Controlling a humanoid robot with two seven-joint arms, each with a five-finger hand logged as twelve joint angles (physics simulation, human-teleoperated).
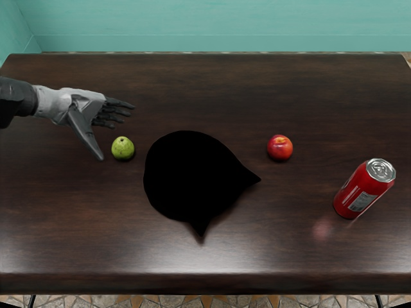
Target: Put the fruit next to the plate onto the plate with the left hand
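A small green fruit (pixel 122 147) sits on the dark table just left of the black plate (pixel 192 176). A red apple (pixel 280 147) lies farther off, to the plate's right. My left hand (pixel 103 122) comes in from the left edge and hovers a little up and left of the green fruit. Its fingers are spread, the thumb points down toward the table beside the fruit, and it holds nothing. The right arm does not show.
A red soda can (pixel 363 188) stands near the table's right edge. The table's front edge (pixel 205 282) runs along the bottom, and a teal wall rises behind the far edge.
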